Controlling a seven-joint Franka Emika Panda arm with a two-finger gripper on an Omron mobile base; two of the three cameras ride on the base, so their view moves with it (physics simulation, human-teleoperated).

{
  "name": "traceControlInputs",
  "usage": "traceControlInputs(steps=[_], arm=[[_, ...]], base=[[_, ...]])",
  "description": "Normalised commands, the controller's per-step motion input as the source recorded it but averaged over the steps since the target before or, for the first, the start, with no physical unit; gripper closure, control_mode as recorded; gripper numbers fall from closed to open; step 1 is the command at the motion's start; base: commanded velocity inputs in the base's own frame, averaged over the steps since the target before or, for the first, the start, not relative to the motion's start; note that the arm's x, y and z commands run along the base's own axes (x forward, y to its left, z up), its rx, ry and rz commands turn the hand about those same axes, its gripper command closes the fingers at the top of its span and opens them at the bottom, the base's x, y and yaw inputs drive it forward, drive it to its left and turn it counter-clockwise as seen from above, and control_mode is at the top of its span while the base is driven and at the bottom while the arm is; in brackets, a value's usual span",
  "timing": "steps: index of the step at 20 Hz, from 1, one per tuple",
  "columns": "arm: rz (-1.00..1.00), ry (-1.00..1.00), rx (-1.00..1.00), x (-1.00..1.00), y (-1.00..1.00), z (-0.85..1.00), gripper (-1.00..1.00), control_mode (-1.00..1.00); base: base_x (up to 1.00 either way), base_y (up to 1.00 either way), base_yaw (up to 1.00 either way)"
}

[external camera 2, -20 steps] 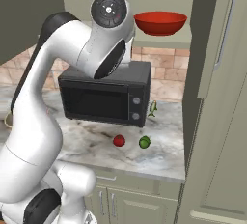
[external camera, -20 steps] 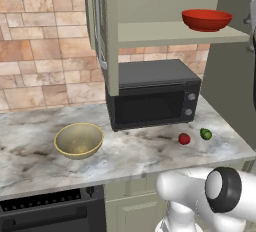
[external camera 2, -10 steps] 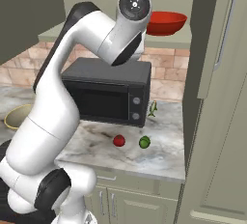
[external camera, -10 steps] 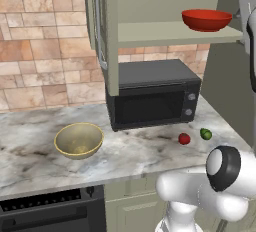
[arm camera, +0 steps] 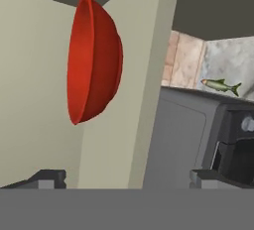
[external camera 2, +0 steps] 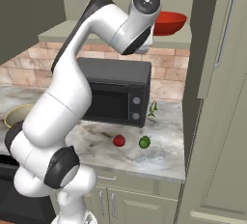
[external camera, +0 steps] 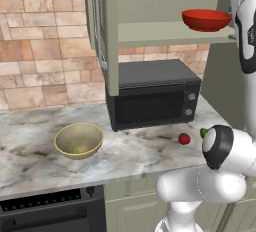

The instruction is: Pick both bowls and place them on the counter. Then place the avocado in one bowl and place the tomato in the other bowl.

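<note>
Tan-olive bowl (external camera: 78, 139), far left on the counter (external camera: 30, 166): deep, pale yellow rim, upright and empty. By the look of it that half of the first step is done, and it sits well clear of the microwave (external camera: 152, 97) so I have room to drop the tomato in.

In front of the microwave: tomato (external camera: 184, 138), small shiny red ball, and just beside it the avocado (external camera 2: 144, 142), dark green lump. The two are near each other but apart, both on the marble, untouched.

Up on the open cabinet shelf (external camera: 170, 32), the red bowl (external camera: 206, 19): shallow, glossy, upright near the shelf's right end, not yet fetched. In my hand view it stands on edge, because my wrist is rolled to come at it from the side.

My pincer (arm camera: 126, 177) is spread wide, nothing between the tips, short of the red bowl and not touching it. Judgement: I'm lining up to take its rim.
</note>
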Motion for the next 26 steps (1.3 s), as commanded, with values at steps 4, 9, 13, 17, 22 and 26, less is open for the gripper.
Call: traceControlInputs(steps=[4, 9, 13, 17, 22, 26], arm=[[0.0, 0.03, 0.0, 0.46, -0.17, 0.0, -1.0, -1.0], [0.01, 0.01, 0.0, 0.53, -0.24, 0.0, -1.0, -1.0], [0.01, 0.02, 0.0, 0.42, -0.24, -0.02, -1.0, -1.0], [0.02, 0.0, 0.0, 0.33, -0.16, -0.07, -1.0, -1.0], [0.03, 0.02, 0.0, 0.37, -0.19, -0.03, -1.0, -1.0], [0.03, 0.03, 0.0, 0.43, -0.15, -0.04, -1.0, -1.0]], base=[[0.0, 0.0, 0.0], [0.0, 0.0, 0.0], [0.0, 0.0, 0.0], [0.0, 0.0, 0.0], [0.0, 0.0, 0.0], [0.0, 0.0, 0.0]])
